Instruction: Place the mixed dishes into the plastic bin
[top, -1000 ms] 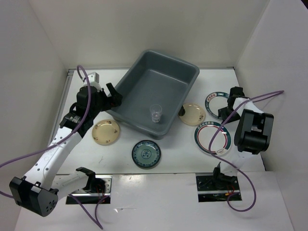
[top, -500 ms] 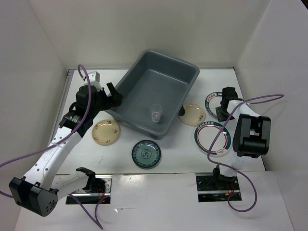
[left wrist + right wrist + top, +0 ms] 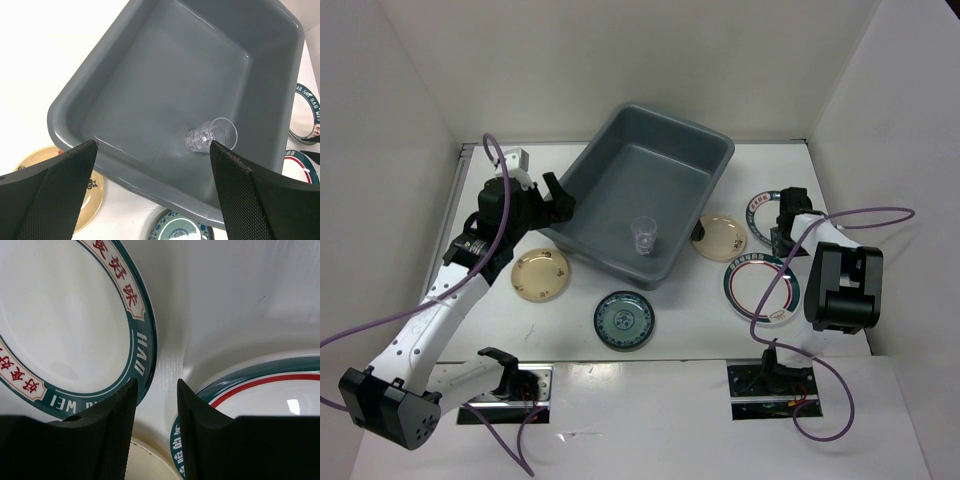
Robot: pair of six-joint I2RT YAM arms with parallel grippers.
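We have one dish home: a clear cup (image 3: 643, 236) sits on the floor of the plastic bin (image 3: 165, 75), close to its near wall. The five plates lie flat on the table (image 3: 700, 325) around the bin. A beige plate (image 3: 541, 274) lies to its left, a teal patterned plate (image 3: 623, 320) in front, and a second beige plate (image 3: 722, 236) just beside its right corner. Two banded plates lie further right.

Our left end effector (image 3: 152, 145) hangs above the bin's near-left rim, fingers spread as wide as they go and nothing between them. We judge that this keeps it out of the right arm's way while leaving it near the beige plate on its side.

Our right end effector (image 3: 156, 385) is down at the table, in the gap between the far banded plate (image 3: 65, 330) and the near banded plate (image 3: 265, 390). Its fingers are drawn in to a narrow gap. One appears to sit over the far plate's rim and the other outside it, over bare table. A flat plate offers only its edge to grasp, which we take as the reason for this low, straddling pose. We see no plate clamped or lifted, though contact at the fingertips is hard to judge. The risk, in our view, is the rim slipping out as the fingers pinch.
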